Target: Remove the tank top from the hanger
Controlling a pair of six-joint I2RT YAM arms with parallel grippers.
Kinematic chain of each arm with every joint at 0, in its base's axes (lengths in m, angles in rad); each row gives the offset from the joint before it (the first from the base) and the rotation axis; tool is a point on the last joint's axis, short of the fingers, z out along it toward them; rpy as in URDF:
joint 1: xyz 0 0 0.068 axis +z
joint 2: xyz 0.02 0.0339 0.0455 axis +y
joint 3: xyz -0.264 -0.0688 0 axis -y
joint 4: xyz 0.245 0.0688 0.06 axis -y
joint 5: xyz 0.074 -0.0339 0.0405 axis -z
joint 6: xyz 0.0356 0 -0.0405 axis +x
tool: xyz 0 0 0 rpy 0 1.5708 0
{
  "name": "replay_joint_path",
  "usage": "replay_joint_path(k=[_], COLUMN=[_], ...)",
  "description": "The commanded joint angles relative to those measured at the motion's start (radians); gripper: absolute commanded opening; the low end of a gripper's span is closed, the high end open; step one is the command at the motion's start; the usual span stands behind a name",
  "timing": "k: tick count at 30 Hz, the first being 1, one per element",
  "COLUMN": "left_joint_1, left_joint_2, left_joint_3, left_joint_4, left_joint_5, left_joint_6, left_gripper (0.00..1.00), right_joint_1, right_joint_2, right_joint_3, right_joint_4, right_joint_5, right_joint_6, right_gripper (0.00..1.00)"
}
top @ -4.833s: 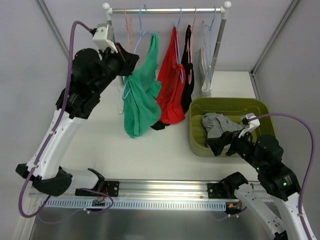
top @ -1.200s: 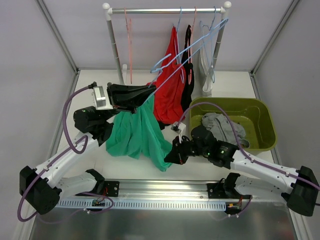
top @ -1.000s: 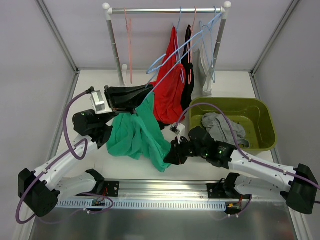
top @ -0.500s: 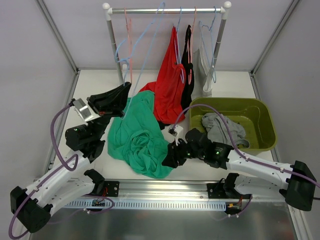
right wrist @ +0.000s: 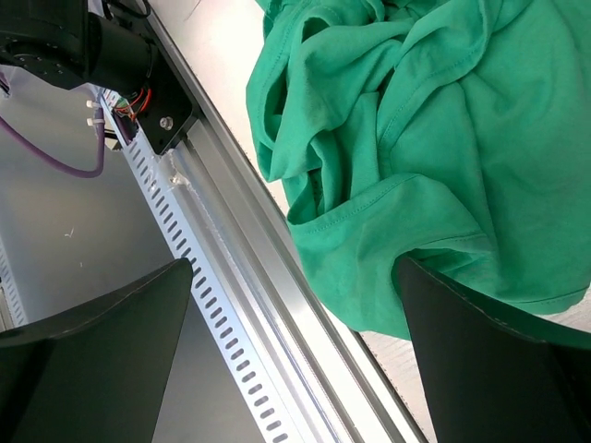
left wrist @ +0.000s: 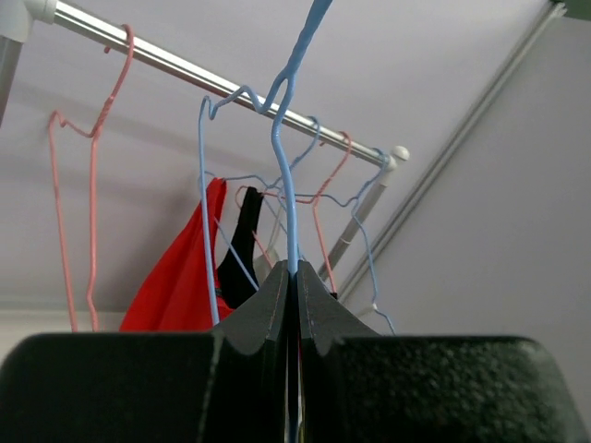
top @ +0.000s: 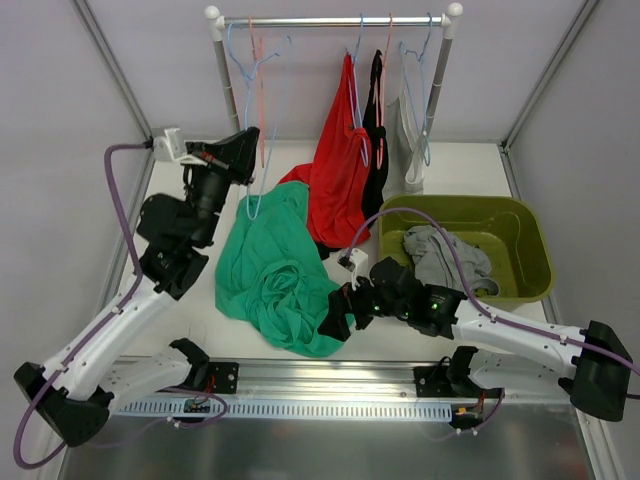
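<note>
Clamping left gripper (top: 250,150): jaws pinched fully together on the wire of the blue hanger (left wrist: 286,208); arm raised over the back-left corner of the tabletop (top: 215,330), just in front of the rack.
Blue hanger: bare, no garment on it; stands upright, top end up by the left end of the rail (top: 330,20); hooked over the rail or not, cannot tell.
Pink hanger (left wrist: 90,221): bare, hooked on the rail, just beside the blue hanger.
Green tank top (top: 275,270): off the hanger; crumpled heap lying flat on the tabletop, left of centre, toward the front edge, between the two arms; back-right edge touches the red garment.
Red garment (top: 340,190): on a hanger at mid rail; lower end reaches down to the tabletop.
Black garment (top: 375,130): hangs just right of the red one, touching it.
Right gripper (top: 332,318): fingers spread wide, nothing between them; low at the front-right hem of the green tank top, near the front edge of the tabletop; touching the cloth or not, cannot tell.
Front metal strip (top: 330,375): slotted, runs along the front edge; green hem lies just beside it in the right wrist view.
Pale garment (top: 404,135): hangs near the right end of the rail.
Olive bin (top: 470,203): on the tabletop near the right edge, right of the tank top and apart from it.
Grey cloth (top: 440,250): bunched inside the bin.
</note>
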Motion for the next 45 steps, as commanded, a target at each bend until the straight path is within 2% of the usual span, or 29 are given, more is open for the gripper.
replay_joint_path(k=[1,5,8,12,14,19,33,34,36,37,40,41,45], left_joint_1=[-0.011,-0.009,0.015,0.098,0.141,0.213,0.241,0.239,0.241,0.241,0.241,0.239,0.241], left_joint_2=[0.102,0.354,0.501,0.61,0.646,0.684,0.637,0.623,0.575,0.56,0.48,0.433,0.292], left_joint_3=[0.178,0.515,0.701,0.809,0.836,0.83,0.669,0.66,0.639,0.632,0.602,0.582,0.49], left_joint_4=[-0.224,-0.4,-0.518,-0.56,-0.575,-0.578,-0.575,-0.575,-0.575,-0.577,-0.577,-0.577,-0.575], left_joint_5=[-0.097,-0.114,-0.14,-0.085,0.009,0.019,0.007,0.01,0.027,0.045,0.091,0.102,0.164], left_joint_6=[-0.06,0.011,0.029,0.0,-0.027,-0.025,-0.021,-0.024,-0.026,-0.023,-0.025,-0.025,-0.02], left_gripper=[0.0,0.0,0.0,0.0,0.0,0.0,0.02,0.2,0.27,0.41,0.59,0.96,0.99], right_joint_1=[0.005,0.007,0.005,0.005,0.007,0.005,0.005,0.007,0.005,0.007,0.005,0.007,0.007], right_joint_2=[0.001,-0.011,-0.039,-0.086,-0.111,-0.155,-0.096,-0.087,-0.056,-0.045,0.01,0.027,0.181], right_joint_3=[0.016,0.025,0.025,0.013,0.008,-0.019,0.008,0.012,0.028,0.036,0.074,0.087,0.183], right_joint_4=[0.017,0.016,0.006,-0.017,-0.029,-0.049,-0.047,-0.046,-0.043,-0.044,-0.043,-0.046,-0.09], right_joint_5=[0.032,0.032,0.035,0.051,0.059,0.079,0.088,0.085,0.084,0.085,0.09,0.093,0.137], right_joint_6=[0.011,0.014,0.015,0.012,0.014,0.006,-0.014,-0.019,-0.022,-0.026,-0.045,-0.055,-0.098], right_gripper=[0.99,0.99,1.0,0.99,1.0,0.99,0.99,0.99,1.0,0.99,1.0,0.99,0.99])
